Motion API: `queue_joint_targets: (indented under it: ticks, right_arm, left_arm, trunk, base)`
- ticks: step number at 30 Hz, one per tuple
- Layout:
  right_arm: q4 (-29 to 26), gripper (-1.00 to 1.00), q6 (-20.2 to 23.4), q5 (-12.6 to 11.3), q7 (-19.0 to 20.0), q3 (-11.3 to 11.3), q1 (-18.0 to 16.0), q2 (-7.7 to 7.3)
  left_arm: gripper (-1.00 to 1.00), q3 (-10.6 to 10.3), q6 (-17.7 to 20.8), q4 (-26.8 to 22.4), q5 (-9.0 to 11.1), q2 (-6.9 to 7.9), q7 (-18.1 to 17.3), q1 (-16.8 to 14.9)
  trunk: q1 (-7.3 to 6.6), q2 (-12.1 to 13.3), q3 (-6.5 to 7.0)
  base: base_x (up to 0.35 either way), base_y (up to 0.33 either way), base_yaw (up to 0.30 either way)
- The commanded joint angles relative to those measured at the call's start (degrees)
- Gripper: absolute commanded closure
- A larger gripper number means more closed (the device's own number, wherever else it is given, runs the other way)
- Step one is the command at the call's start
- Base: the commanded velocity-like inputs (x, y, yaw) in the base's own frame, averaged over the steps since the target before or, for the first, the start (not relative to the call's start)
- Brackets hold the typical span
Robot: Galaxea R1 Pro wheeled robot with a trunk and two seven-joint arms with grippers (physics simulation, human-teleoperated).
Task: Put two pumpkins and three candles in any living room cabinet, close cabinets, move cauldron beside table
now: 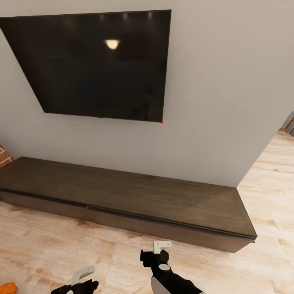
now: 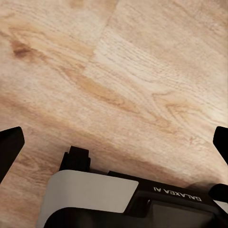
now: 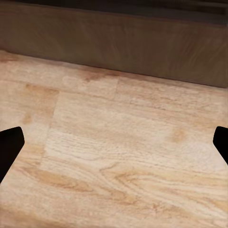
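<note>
The long low dark-brown cabinet (image 1: 134, 196) stands against the grey wall, its drawer fronts looking shut. At the lower left corner of the head view, a sliver of an orange pumpkin (image 1: 7, 288) lies on the wood floor, mostly cut off. My left gripper (image 1: 81, 281) hangs low over the floor to the pumpkin's right, open and empty (image 2: 114, 142). In front of the cabinet's right half, my right gripper (image 1: 157, 253) points toward the cabinet front (image 3: 118, 38); it is open with nothing between its fingers (image 3: 114, 142). The candles, the cauldron and the table are out of view.
A large black TV (image 1: 98, 61) hangs on the wall above the cabinet. A bit of red brickwork (image 1: 4, 157) shows at the far left. Pale wood floor (image 1: 49, 249) runs in front of the cabinet and past its right end (image 1: 269, 183). Only bare wood floor lies below the left gripper.
</note>
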Motion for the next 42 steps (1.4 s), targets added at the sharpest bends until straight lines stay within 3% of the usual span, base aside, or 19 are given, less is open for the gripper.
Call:
queue_joint_targets:
  ticks: [1, 22, 26, 42]
  right_arm:
    - [0.0, -1.0, -0.2, -0.4, -0.4, 0.4, -0.1, 0.0]
    - [0.2, -1.0, -0.2, 0.0, -0.4, 0.5, -0.1, 0.0]
    - [0.2, -1.0, -0.2, 0.0, -0.4, 0.5, -0.1, 0.0]
    - [0.2, -1.0, -0.2, 0.0, -0.3, 0.5, -0.1, 0.0]
  left_arm:
    - [-1.0, -0.4, 0.0, -0.2, 0.5, 0.09, 0.5, 0.0]
    - [-1.0, 0.1, 0.0, -0.2, 0.5, 0.16, 0.1, 0.0]
    - [-1.0, -0.3, -2.6, -0.1, 0.6, 0.19, -0.2, 0.0]
    - [-1.0, -0.4, -4.0, -0.1, 0.7, 0.19, -0.2, 0.0]
  trunk:
    - [0.0, 0.0, -0.05]
    - [0.0, 0.0, -0.05]
    - [0.0, 0.0, -0.05]
    - [0.0, 0.0, -0.05]
  base:
    - [0.0, 0.0, 0.0]
    - [0.0, 0.0, 0.0]
    - [-0.005, 0.005, 0.005]
    - [-0.084, 0.062, 0.252]
